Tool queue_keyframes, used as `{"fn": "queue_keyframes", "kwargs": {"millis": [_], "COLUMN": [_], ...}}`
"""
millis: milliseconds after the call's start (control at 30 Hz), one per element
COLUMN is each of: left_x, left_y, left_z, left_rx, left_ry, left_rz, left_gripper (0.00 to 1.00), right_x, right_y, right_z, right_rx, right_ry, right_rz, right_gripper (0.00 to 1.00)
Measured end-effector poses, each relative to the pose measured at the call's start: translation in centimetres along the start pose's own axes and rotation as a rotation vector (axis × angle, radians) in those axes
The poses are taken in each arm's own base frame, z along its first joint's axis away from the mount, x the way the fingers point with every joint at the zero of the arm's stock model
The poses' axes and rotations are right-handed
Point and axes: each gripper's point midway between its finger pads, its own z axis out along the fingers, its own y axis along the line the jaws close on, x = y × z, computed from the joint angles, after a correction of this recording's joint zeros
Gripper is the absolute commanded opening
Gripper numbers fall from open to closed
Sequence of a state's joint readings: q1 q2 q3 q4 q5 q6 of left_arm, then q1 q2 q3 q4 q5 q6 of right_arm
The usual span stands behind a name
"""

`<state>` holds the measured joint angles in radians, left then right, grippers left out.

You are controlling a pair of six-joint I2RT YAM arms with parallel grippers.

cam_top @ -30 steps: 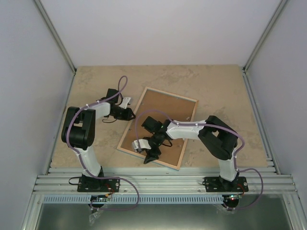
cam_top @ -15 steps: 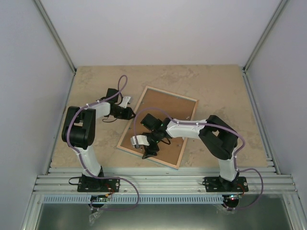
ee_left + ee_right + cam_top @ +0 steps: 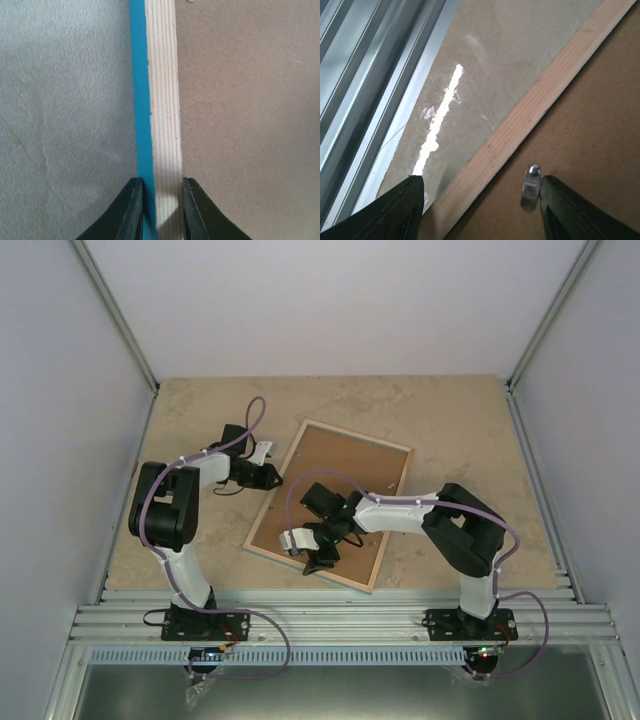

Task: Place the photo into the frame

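While face-down, one frame (image 3: pixel 162 100).

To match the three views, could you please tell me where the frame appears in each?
Top external: the frame lies back up, mid-table, tilted.
Left wrist: the frame shows as a wood strip up the middle.
Right wrist: the frame crosses diagonally.
Shared landmark: the brown backing board.

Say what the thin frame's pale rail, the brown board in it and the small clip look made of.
The thin rectangular frame: rail of bare light wood, straight grain lines showing, with a turquoise painted edge. The flat brown backing board: likely hardboard or fibreboard, matte, finely speckled, no grain. The small rounded clip: shiny silvery metal, judging by its glint.
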<state>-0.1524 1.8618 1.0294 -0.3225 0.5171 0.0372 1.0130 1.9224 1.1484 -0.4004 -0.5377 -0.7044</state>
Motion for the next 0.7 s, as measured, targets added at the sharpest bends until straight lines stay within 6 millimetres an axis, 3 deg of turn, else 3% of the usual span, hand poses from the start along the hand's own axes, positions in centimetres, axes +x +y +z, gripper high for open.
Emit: {"fn": "queue_keyframes", "kwargs": {"millis": [200, 367, 700], "left_x": [0.00, 0.00, 0.00], "left_y": [0.00, 0.00, 0.00], "left_z": [0.01, 0.01, 0.01], "left_rx": [0.001, 0.001, 0.001], "left_ry": [0.000, 0.000, 0.000], "left_rz": [0.000, 0.000, 0.000], "left_gripper": [0.00, 0.00, 0.00], "right_x": [0.49, 0.50, 0.21], "right_y": [0.86, 0.91, 0.89], "right_z": [-0.27, -0.20, 0.18], "right_rx": [-0.011, -0.001, 0.009], "right_ry": [0.003, -0.011, -0.028], "right_rz": [0.011, 0.032, 0.054], "right_gripper": [0.57, 0.56, 0.45]}}
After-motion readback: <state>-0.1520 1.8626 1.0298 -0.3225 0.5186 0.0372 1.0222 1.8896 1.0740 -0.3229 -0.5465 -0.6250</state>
